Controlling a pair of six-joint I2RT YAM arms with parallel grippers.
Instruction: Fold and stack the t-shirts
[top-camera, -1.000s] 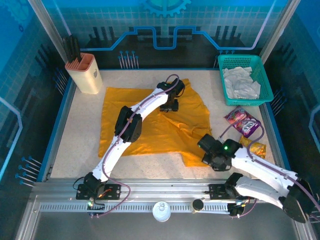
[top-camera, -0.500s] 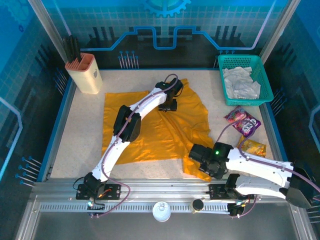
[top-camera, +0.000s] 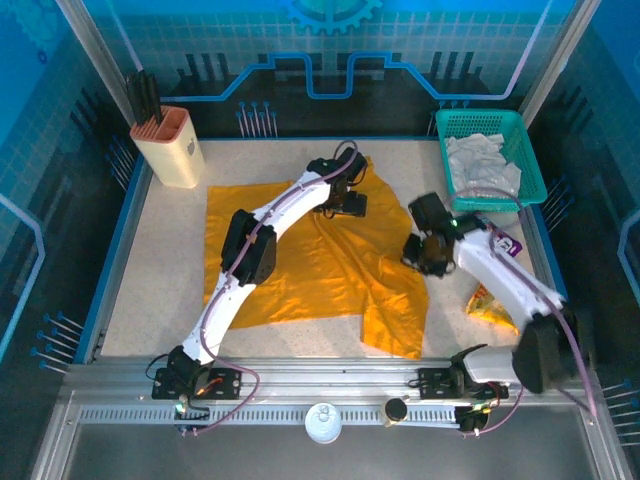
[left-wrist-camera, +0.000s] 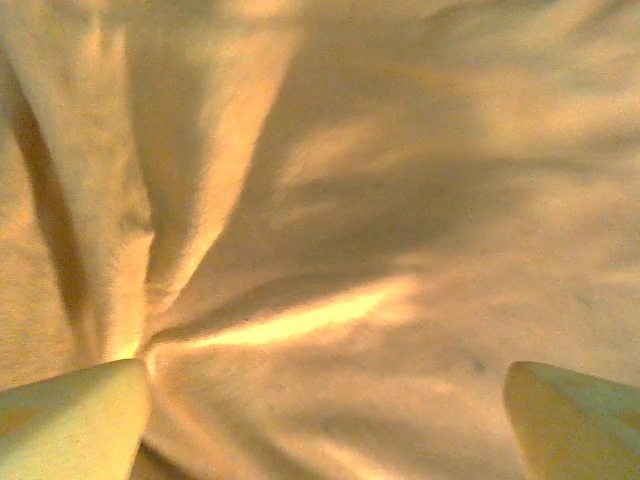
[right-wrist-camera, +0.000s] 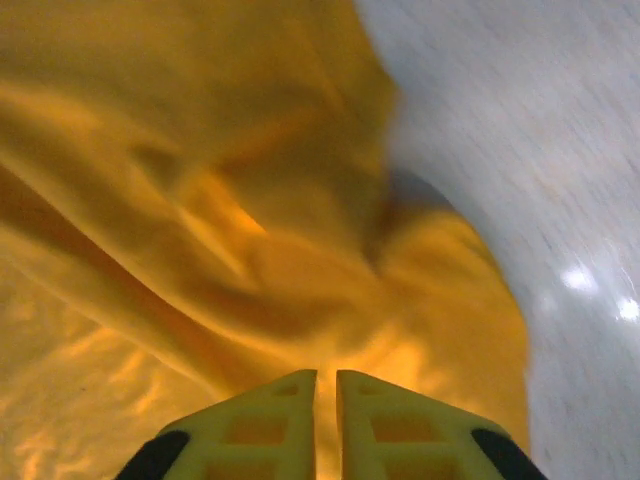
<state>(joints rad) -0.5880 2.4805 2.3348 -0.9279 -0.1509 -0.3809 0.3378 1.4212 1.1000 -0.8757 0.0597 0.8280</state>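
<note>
The orange shirt (top-camera: 320, 270) lies rumpled on the tabletop (top-camera: 170, 260), left of the basket (top-camera: 535, 165). The left hand (top-camera: 348, 205) moves just above it, fingers apart. The right hand (top-camera: 420, 252), just in front of the basket, is moving empty above the shirt's edge. The basket holds the pale shirt (top-camera: 482, 165). Far left of the basket, a beige holder (top-camera: 170, 150) holds dark sticks (top-camera: 145, 100).

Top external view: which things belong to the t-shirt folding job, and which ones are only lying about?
Job: mustard-orange t-shirt; pale t-shirt, in the green basket.
Lying about: purple packet; yellow packet; beige holder with dark handles.
</note>
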